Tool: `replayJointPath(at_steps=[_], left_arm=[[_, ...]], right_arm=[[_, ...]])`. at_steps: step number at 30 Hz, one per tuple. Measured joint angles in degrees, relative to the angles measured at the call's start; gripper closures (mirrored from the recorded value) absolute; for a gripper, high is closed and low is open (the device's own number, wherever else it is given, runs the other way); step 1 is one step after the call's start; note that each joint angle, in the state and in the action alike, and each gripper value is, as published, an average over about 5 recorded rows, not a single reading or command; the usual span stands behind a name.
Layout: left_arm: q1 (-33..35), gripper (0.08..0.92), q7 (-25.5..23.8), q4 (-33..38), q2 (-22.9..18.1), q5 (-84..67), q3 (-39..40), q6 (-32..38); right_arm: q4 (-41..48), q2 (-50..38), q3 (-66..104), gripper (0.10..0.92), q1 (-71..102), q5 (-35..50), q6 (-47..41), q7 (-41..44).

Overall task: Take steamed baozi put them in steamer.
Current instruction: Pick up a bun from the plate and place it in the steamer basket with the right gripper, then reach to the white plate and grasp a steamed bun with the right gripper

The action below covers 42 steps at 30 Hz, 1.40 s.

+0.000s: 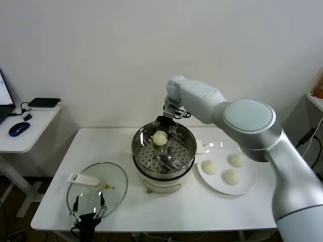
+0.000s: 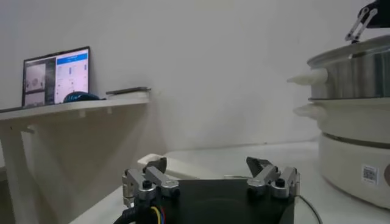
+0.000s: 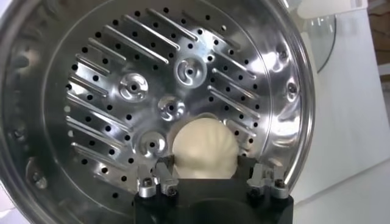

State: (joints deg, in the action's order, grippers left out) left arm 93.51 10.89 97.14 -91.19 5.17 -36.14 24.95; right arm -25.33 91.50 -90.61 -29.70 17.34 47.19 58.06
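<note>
One baozi [image 3: 204,150] lies between the spread fingers of the right pincer [image 3: 210,181], resting dome-up on the perforated floor of the steamer [image 1: 187,143], far side. Three more baozi [image 1: 209,167] sit on a white plate [image 1: 247,185] just right. Left pincer [image 2: 210,179] waits open at the white desk's [image 1: 55,196] near-left edge beside a glass lid [image 1: 113,189], plain white wall behind

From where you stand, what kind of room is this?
Probably a lab or office set up for a cooking test: a plain white table holds a shiny steel steamer basket, with a side desk carrying a lit computer screen and a blue mouse.
</note>
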Motion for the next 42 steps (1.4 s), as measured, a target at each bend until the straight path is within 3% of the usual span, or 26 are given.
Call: replayJointPath(at_steps=[12, 25, 30, 42], left_arm=[[0.7, 0.177, 0.0, 0.9, -0.1, 0.2, -0.4, -0.3], [1.1, 0.177, -0.2, 1.3, -0.1, 0.2, -0.3, -0.6], [1.0, 0.177, -0.2, 1.1, -0.1, 0.2, -0.2, -0.6], [1.0, 0.177, -0.3, 0.8, -0.1, 0.3, -0.4, -0.6]], right_arm=[[-5.5, -4.2, -4.7, 0.202, -5.3, 6.6, 0.0, -0.2], [-22.8, -16.0, -19.9, 0.203, -20.0, 21.9, -1.8, -1.0], [-30.3, -21.1, -23.9, 0.203, -23.8, 25.6, -10.9, -1.8], [-42.8, -30.3, -26.0, 0.203, -24.2, 31.2, -45.1, -5.7]])
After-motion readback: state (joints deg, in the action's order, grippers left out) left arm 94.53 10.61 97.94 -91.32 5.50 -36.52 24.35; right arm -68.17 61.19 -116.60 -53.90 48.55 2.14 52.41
